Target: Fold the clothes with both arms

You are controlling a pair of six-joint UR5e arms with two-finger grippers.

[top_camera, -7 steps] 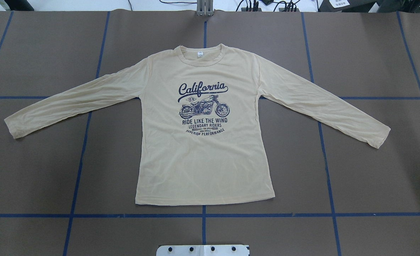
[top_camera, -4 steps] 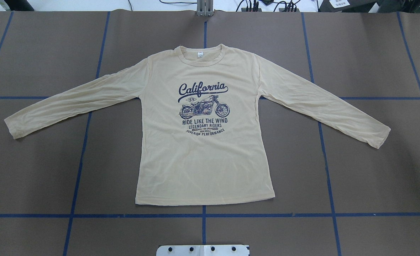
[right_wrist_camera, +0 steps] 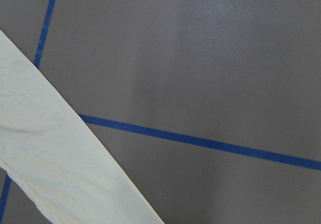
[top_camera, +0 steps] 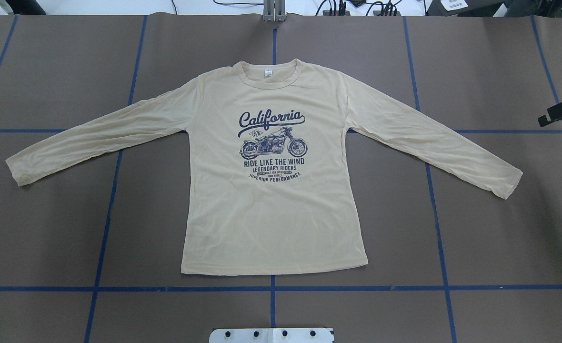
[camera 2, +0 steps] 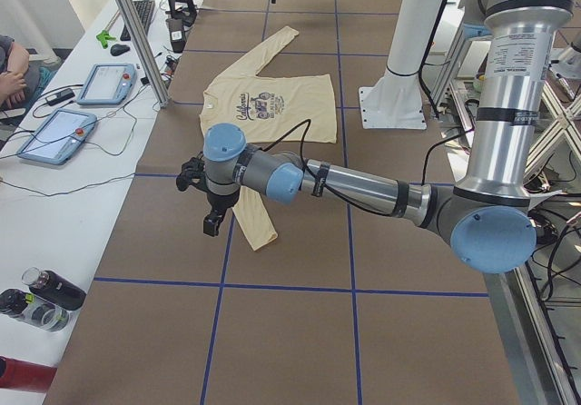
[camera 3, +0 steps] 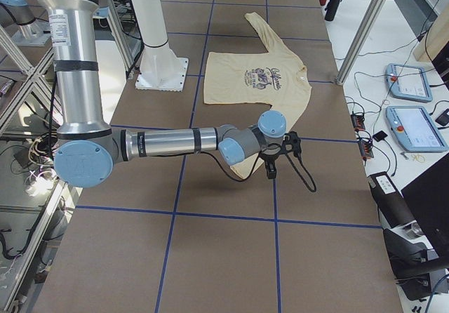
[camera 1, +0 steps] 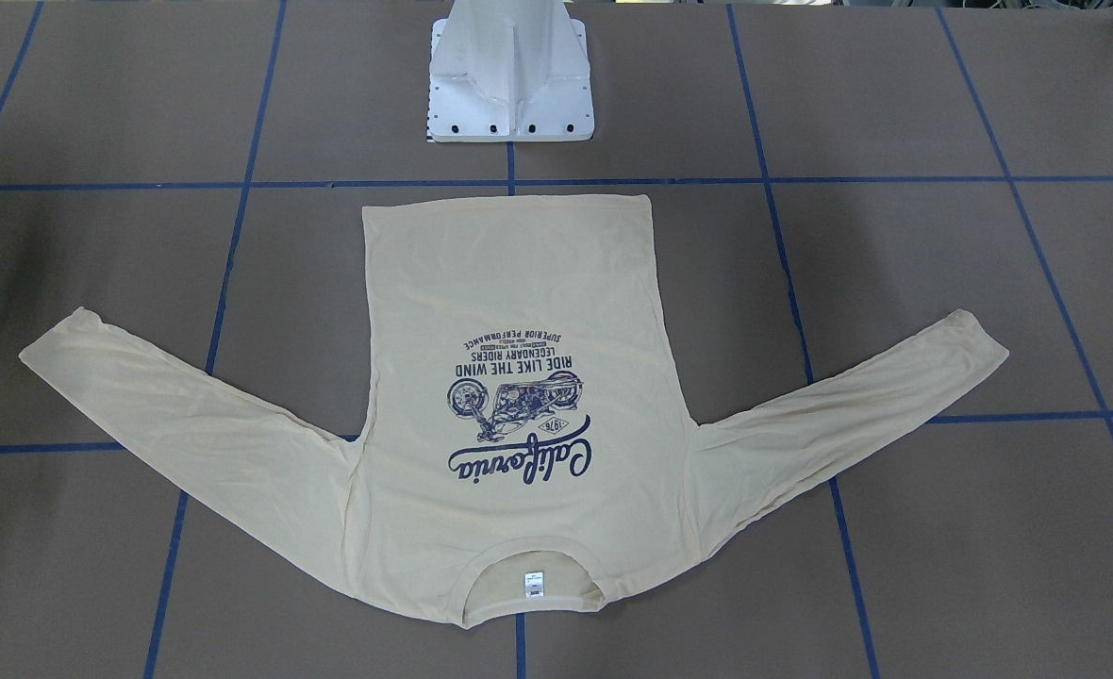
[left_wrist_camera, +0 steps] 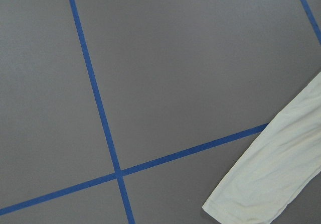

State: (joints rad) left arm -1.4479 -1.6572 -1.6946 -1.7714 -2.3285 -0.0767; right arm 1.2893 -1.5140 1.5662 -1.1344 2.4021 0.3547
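One T-shirt [top_camera: 271, 214] lies flat on the table [top_camera: 47, 228], print up. Left gripper [camera 2: 211, 224] and right gripper [camera 3: 271, 170] hang above table; open or shut cannot be told.

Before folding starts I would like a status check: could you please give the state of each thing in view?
T-shirt: flat on the table, unfolded, print up, sleeves spread out.
Left gripper: raised over the table by one sleeve end, not touching the T-shirt; open or shut cannot be told.
Right gripper: raised beyond the other sleeve end, not touching it; open or shut cannot be told.
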